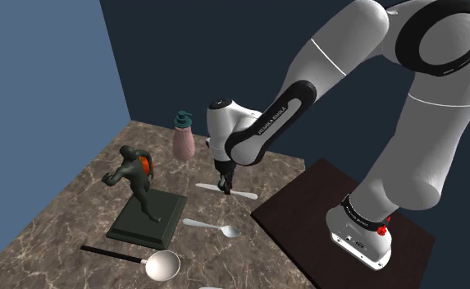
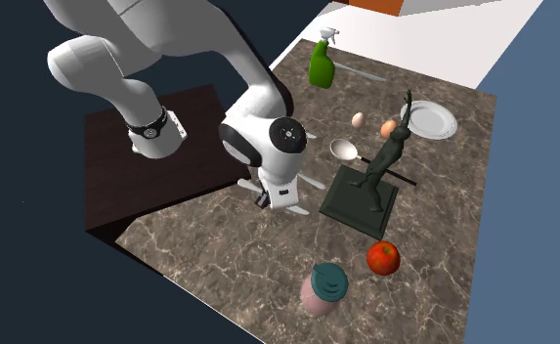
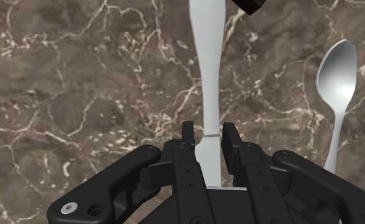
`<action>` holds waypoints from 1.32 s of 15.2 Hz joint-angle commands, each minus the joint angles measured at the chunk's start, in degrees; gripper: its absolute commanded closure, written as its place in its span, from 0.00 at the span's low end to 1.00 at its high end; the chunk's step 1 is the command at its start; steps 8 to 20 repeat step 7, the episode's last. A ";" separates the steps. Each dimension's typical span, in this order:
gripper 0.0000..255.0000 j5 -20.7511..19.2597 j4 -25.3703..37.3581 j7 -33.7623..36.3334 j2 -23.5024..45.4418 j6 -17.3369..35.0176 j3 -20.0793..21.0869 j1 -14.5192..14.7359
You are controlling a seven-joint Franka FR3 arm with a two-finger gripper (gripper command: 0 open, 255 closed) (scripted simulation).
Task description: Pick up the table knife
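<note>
brown worktop (image 1: 77, 213) with pale wiggly lines runs up to blue walls (image 1: 44, 82), and the arm's dark box stand (image 1: 307, 222) sits at one side of it. the white arm bends down so its black tool (image 1: 224, 185) points straight at the worktop. the table knife (image 1: 241, 193) is plain white and lies flat on the worktop right under the tool, with one end poking out on each side of it. seen from the hand, the tool (image 3: 207, 130) has its two fingers open around the knife, one on each side, so it is not yet clamped on the table knife (image 3: 206, 63), which lies flat on the stone. a white spoon (image 3: 337, 83) lies just beside the knife, apart from it. near it stands a dark green statue (image 1: 134, 176) of a running man on a flat dark base. a ladle (image 1: 130, 258) with a black handle lies by the base. a pink bottle (image 1: 184, 139) with a teal cap stands behind the tool. across the worktop in the second exterior view are a red apple (image 2: 383, 257), two eggs (image 2: 359, 119), a white plate (image 2: 432, 119) and a green spray bottle (image 2: 322, 64).
</note>
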 commanded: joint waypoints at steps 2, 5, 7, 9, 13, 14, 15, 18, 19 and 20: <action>1.00 0.99 -0.03 -0.53 -2.31 -2.21 0.52 -0.34; 1.00 1.92 0.02 -1.06 -4.51 -4.37 0.92 -0.63; 1.00 1.97 0.02 -1.09 -4.63 -4.48 0.93 -0.63; 1.00 1.97 0.02 -1.09 -4.63 -4.48 0.93 -0.63; 1.00 1.97 0.02 -1.09 -4.63 -4.48 0.93 -0.63; 1.00 1.97 0.02 -1.09 -4.63 -4.48 0.93 -0.63; 1.00 1.97 0.02 -1.09 -4.63 -4.48 0.93 -0.63; 1.00 1.97 0.02 -1.09 -4.63 -4.48 0.93 -0.63; 1.00 1.97 0.02 -1.09 -4.63 -4.48 0.93 -0.63; 1.00 1.97 0.02 -1.09 -4.63 -4.48 0.93 -0.63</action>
